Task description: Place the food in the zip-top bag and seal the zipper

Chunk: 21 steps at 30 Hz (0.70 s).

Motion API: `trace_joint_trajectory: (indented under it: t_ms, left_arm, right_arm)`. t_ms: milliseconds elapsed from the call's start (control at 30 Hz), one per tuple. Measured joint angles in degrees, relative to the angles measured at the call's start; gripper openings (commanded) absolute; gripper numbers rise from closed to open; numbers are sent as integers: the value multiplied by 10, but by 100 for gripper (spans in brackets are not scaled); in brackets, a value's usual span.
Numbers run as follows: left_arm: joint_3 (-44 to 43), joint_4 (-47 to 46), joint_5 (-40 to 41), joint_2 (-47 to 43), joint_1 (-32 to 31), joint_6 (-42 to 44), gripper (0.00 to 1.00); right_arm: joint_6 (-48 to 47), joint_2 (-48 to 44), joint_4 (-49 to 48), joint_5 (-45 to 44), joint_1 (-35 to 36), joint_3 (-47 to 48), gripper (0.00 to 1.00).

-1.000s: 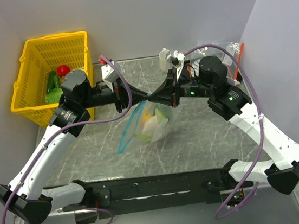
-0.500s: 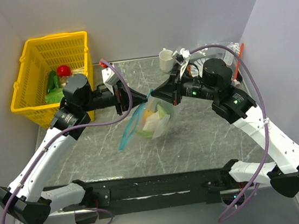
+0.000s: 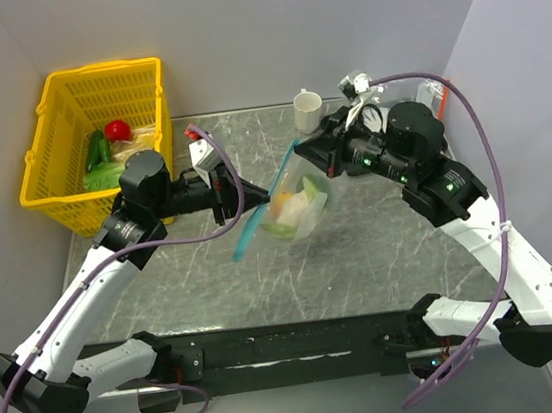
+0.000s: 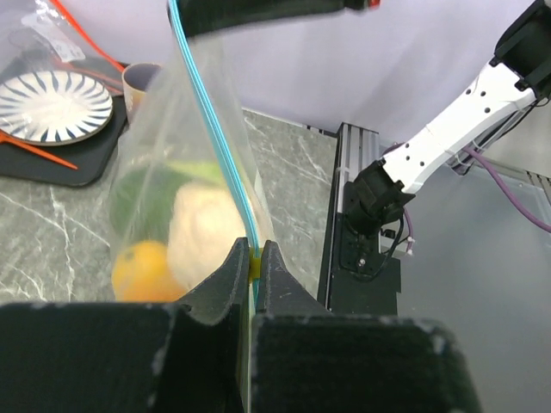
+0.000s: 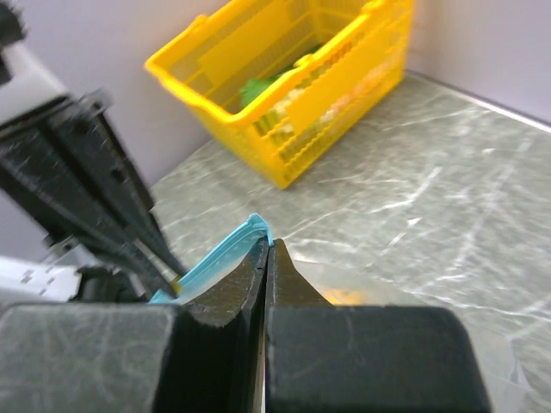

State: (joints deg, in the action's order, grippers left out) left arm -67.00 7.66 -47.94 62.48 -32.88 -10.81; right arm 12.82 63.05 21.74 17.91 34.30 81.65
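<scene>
Since the right arm is pulling the zipper [image 3: 243,241] through the left gripper's closed fingers, apparently to press it shut, the zip-top bag [image 3: 309,212] is hanging above the table [image 3: 393,253] near its middle, with the food [image 3: 286,205] sagging inside. The left gripper [image 3: 248,210] is clamping fully closed on the strip's lower stretch, the right gripper [image 3: 300,152] likewise on its upper end. The strip's long axis is running diagonally, climbing from near-left to far-right, its mouth edge facing the left arm.
</scene>
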Motion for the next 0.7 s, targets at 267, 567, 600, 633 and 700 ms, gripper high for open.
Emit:
trace_joint_trajectory:
  t_ms: [267,567,600,633,700]
  left_arm:
    - [31,1,2,-4,-1,0,1]
    - [69,3,37,-17,-2,-9,1]
    - [69,3,40,-18,-2,-10,1]
    - [69,4,44,-19,-2,-10,1]
    - [69,4,54,-20,-2,-10,1]
  right_arm:
    - [-12,2,39,-75,-49,39,0]
    - [13,3,63,-110,-137,50,0]
    - [18,3,67,-111,-140,50,0]
    - [22,3,69,-111,-141,50,0]
    - [33,3,72,-111,-145,50,0]
